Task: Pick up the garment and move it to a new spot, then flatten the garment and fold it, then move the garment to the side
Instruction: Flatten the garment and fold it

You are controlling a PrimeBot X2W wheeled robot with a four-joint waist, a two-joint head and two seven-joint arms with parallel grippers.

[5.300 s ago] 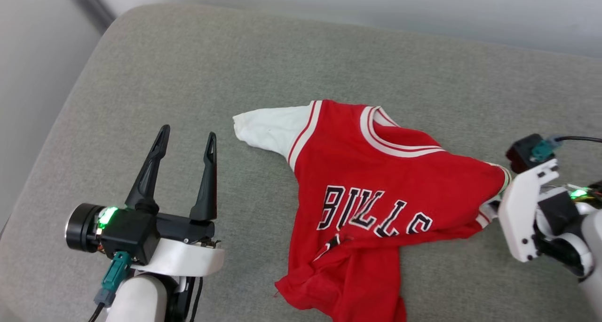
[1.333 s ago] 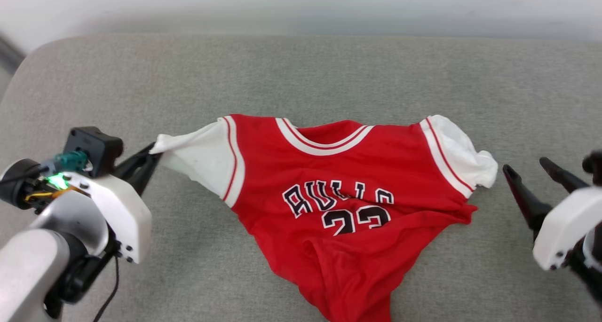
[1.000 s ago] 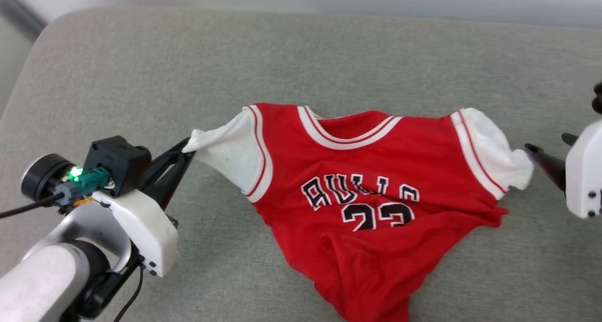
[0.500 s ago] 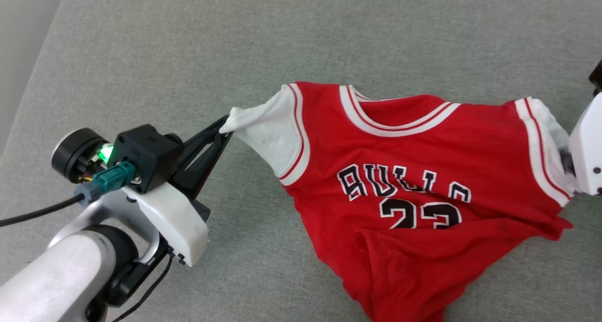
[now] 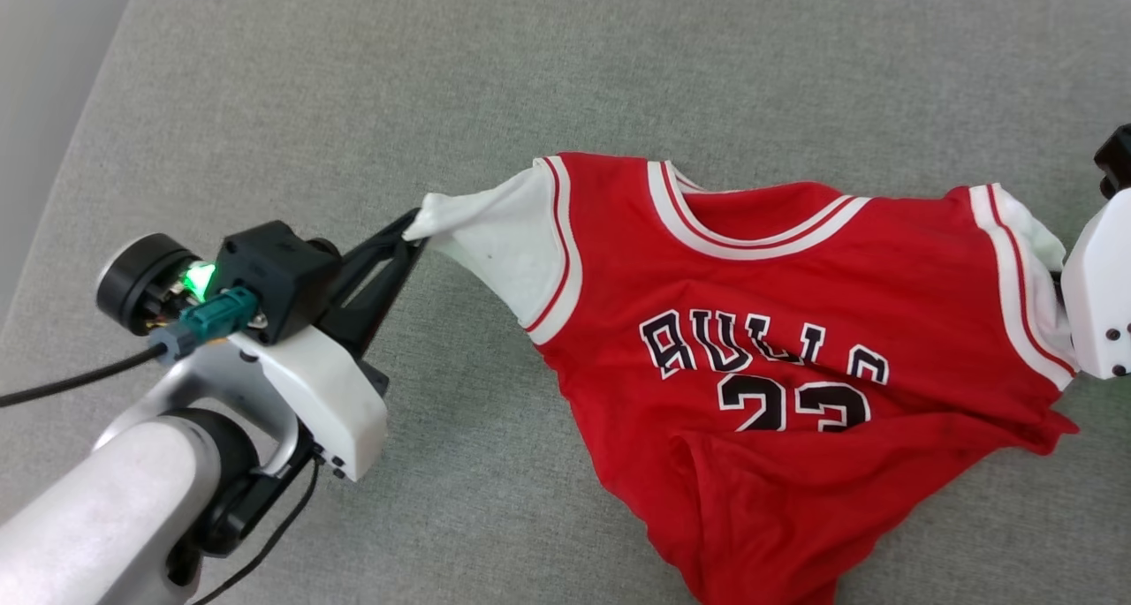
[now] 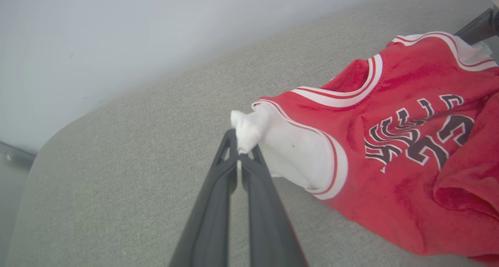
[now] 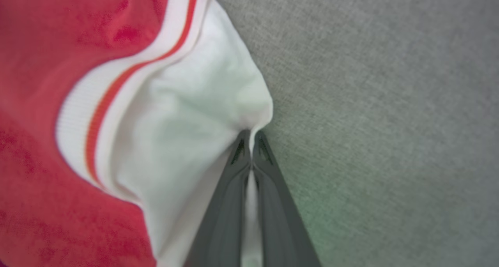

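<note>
Both white sleeves of the garment (image 5: 778,349) are pinched; it lies centre-right in the head view, its lower half bunched. My left gripper (image 6: 238,150) is clamped on the sleeve tip at frame left, my right gripper (image 7: 250,136) on the other. I'd lift evenly and draw the sleeves apart, letting the hem drag flat over the grey cushion (image 5: 353,102).

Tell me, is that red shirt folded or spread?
Partly spread, not folded: the garment lies chest-up, pinched at each side by the left end effector and right end effector, lower half bunched.
</note>
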